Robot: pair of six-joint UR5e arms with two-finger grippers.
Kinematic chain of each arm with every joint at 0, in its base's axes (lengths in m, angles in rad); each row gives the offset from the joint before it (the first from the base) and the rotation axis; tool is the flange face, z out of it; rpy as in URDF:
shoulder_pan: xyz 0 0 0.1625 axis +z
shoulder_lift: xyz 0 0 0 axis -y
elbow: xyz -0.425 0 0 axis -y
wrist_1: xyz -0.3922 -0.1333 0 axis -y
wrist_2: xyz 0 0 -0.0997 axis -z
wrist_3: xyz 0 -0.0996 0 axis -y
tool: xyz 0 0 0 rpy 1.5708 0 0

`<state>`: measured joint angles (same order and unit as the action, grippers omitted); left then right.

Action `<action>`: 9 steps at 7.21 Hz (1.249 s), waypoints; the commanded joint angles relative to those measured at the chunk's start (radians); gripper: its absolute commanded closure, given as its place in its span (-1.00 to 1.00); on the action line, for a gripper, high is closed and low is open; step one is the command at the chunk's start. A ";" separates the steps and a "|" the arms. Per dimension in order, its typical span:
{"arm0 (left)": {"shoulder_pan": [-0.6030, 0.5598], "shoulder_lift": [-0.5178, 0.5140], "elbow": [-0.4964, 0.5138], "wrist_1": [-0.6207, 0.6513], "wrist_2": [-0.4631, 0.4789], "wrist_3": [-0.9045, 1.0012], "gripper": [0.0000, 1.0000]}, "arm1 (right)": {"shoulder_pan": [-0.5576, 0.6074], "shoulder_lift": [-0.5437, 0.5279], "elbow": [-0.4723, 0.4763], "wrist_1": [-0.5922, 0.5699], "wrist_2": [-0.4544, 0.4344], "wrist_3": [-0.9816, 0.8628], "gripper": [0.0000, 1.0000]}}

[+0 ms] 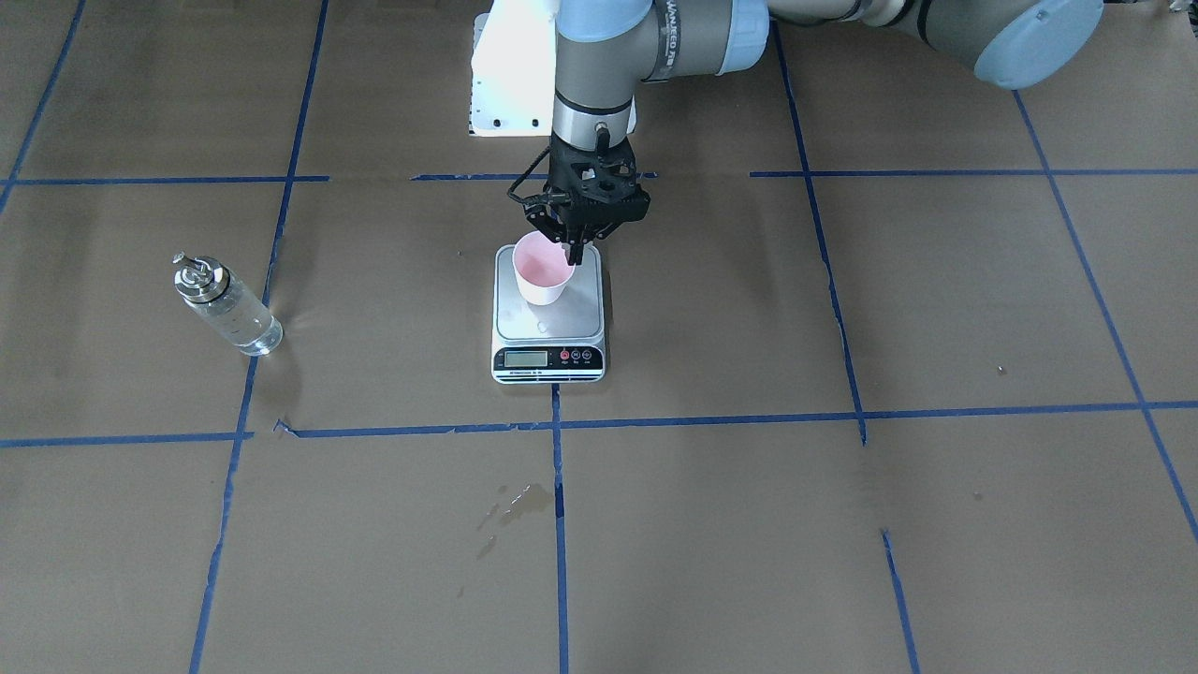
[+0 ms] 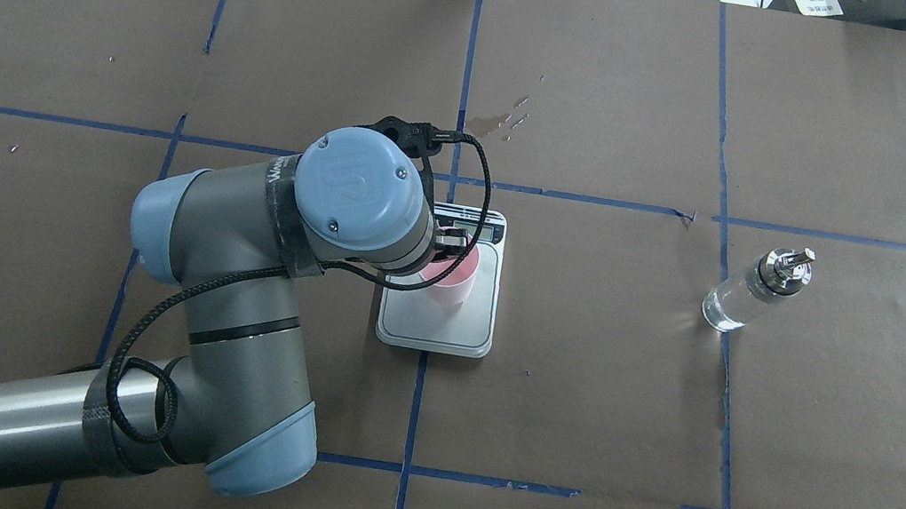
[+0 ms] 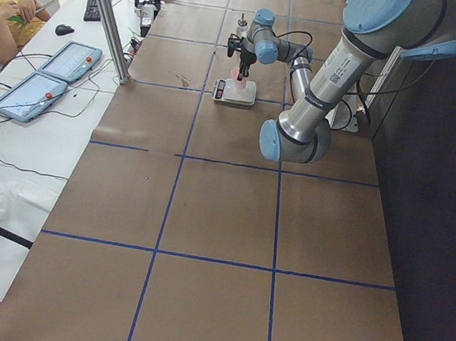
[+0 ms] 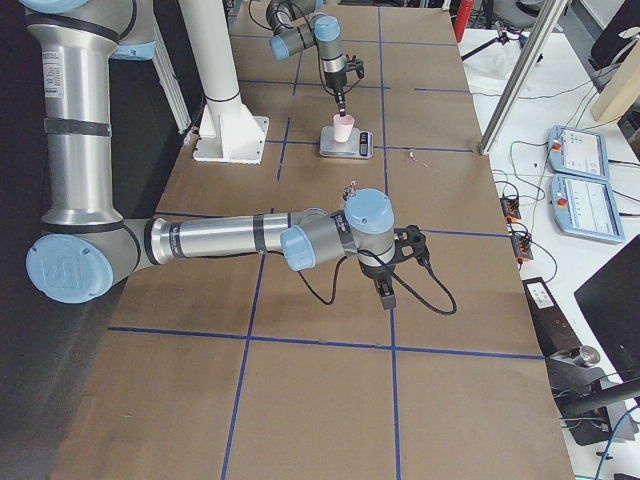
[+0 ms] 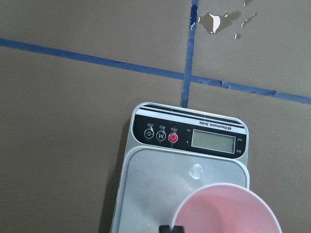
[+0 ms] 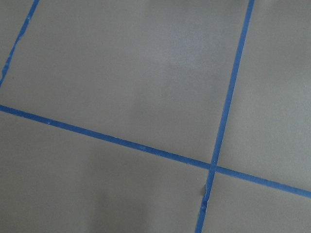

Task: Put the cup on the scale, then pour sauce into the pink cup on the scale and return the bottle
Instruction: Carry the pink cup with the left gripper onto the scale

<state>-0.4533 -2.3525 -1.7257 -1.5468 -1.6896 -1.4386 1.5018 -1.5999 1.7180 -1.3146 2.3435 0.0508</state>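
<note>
The pink cup (image 1: 541, 271) stands on the grey plate of the scale (image 1: 562, 323), toward the robot's side of it. My left gripper (image 1: 573, 251) points straight down at the cup's rim, its fingers pinched on the wall. In the left wrist view the cup (image 5: 228, 208) sits low right, below the scale's black strip (image 5: 189, 138). The bottle (image 1: 227, 307) stands alone, far from the scale on the robot's right, and shows in the overhead view (image 2: 753, 290); its clear sauce barely shows. My right gripper (image 4: 387, 292) hangs over bare paper; I cannot tell if it is open or shut.
Brown paper with blue tape lines (image 1: 562, 423) covers the table. A wet stain (image 1: 515, 504) lies on the operators' side of the scale. A white mounting plate (image 1: 510, 75) sits behind the left arm. Operator tablets (image 3: 52, 74) lie beside the table.
</note>
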 commanded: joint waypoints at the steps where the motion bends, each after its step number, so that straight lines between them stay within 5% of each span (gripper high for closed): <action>1: -0.001 0.007 -0.005 0.005 0.005 0.001 1.00 | 0.000 -0.002 0.000 0.000 0.000 0.000 -1.00; 5: -0.001 0.032 -0.009 0.005 0.005 0.001 0.94 | 0.002 -0.002 0.002 0.000 0.000 0.000 -1.00; 6: -0.001 0.032 -0.011 0.005 0.007 0.003 0.56 | 0.002 -0.002 0.002 0.000 0.000 0.000 -1.00; 8: -0.001 0.032 -0.032 0.005 0.005 0.026 -0.99 | 0.000 -0.002 0.002 0.000 -0.001 0.000 -1.00; 9: -0.004 0.032 -0.057 0.005 0.004 0.044 -1.00 | 0.000 -0.002 0.002 0.000 0.000 0.001 -1.00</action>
<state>-0.4550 -2.3210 -1.7577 -1.5417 -1.6845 -1.4143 1.5020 -1.6015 1.7196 -1.3146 2.3433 0.0513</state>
